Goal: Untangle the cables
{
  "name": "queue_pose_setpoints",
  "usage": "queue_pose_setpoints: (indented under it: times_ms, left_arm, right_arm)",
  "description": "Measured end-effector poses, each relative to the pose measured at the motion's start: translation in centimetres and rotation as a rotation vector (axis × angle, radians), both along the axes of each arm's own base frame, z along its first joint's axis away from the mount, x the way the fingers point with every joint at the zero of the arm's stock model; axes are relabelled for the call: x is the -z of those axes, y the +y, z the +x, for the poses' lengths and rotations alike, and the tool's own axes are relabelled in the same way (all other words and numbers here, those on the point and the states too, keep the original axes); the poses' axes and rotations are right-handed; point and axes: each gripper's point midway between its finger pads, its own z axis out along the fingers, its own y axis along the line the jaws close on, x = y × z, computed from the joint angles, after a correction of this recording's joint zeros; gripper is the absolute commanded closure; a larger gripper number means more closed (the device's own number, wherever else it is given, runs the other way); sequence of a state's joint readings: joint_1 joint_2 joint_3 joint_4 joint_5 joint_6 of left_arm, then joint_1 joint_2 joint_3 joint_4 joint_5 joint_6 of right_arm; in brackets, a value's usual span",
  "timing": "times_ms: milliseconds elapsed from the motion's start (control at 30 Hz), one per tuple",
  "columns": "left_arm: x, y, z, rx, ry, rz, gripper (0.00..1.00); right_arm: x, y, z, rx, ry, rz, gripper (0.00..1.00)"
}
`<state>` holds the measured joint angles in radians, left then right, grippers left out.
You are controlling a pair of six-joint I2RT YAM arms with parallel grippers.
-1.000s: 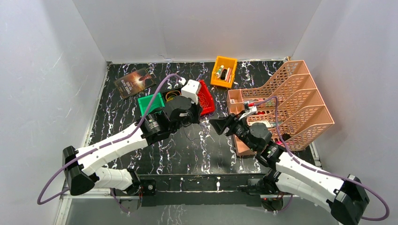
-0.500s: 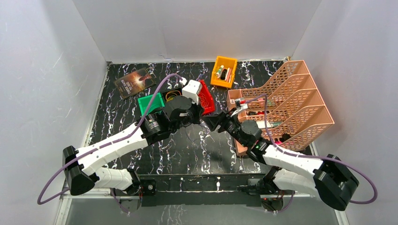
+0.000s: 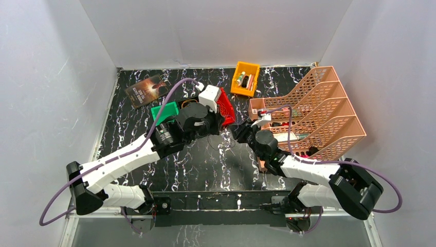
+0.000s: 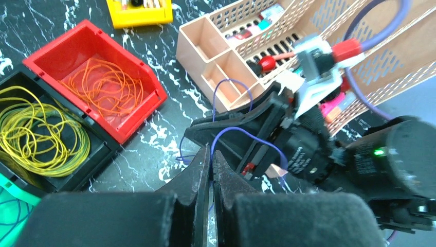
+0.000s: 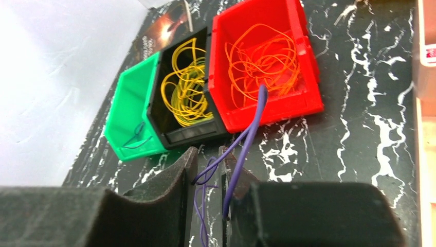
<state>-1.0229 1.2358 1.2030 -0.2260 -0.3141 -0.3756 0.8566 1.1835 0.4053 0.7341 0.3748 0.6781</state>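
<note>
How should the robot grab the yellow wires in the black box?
Pinch the yellow wires at the thick middle of the heap, where many loops cross, so the jaws catch several strands at once. It is probably best to come straight down from above. The black bin has walls around the wires and is open at the top, and the wires lie loose inside it.

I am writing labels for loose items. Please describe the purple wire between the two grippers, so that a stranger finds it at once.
Find the red bin near the middle of the dark marbled table. Just in front of it the left gripper and right gripper face each other, and a thin purple wire loops between them. Of the wires, it alone is outside a bin.
</note>
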Motion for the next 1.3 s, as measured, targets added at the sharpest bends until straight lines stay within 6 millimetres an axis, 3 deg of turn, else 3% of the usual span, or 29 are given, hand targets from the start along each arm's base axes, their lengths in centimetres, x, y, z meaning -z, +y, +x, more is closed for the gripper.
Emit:
queue_pose_setpoints:
  times_ms: [167, 367, 533, 667, 833, 1000, 1133, 1300]
  left_arm:
    - [-3.6, 0.4, -0.1, 0.003, -0.046, -0.046, 1.0]
    - [-7.6, 1.5, -0.2, -0.009, -0.115, -0.092, 1.0]
    - [-9.8, 2.9, 0.2, -0.046, -0.168, -0.064, 1.0]
    - [-13.2, 4.6, 0.6, -0.094, -0.238, -0.056, 1.0]
    - [-18.6, 7.1, 0.8, -0.162, -0.349, -0.078, 1.0]
    - [-22.1, 9.6, 0.8, -0.224, -0.434, -0.06, 1.0]
    - [-23.6, 11.2, 0.8, -0.263, -0.479, -0.037, 1.0]
    - [-24.7, 12.8, 0.9, -0.309, -0.521, 0.012, 1.0]
  right_arm:
    - [2.2, -0.3, 0.4, 0.025, 0.042, -0.046, 0.79]
    - [3.8, -0.3, 0.2, 0.016, 0.072, -0.082, 1.0]
    - [4.1, -0.4, 0.1, 0.011, 0.077, -0.097, 1.0]
    - [4.9, -0.7, -0.2, 0.008, 0.086, -0.117, 1.0]
    - [6.8, -1.3, -1.0, -0.008, 0.118, -0.161, 1.0]
    - [9.9, -2.2, -2.1, -0.02, 0.169, -0.224, 1.0]
    - [12.2, -2.8, -2.9, -0.037, 0.215, -0.269, 1.0]
    - [12.8, -2.8, -3.2, -0.05, 0.228, -0.279, 1.0]
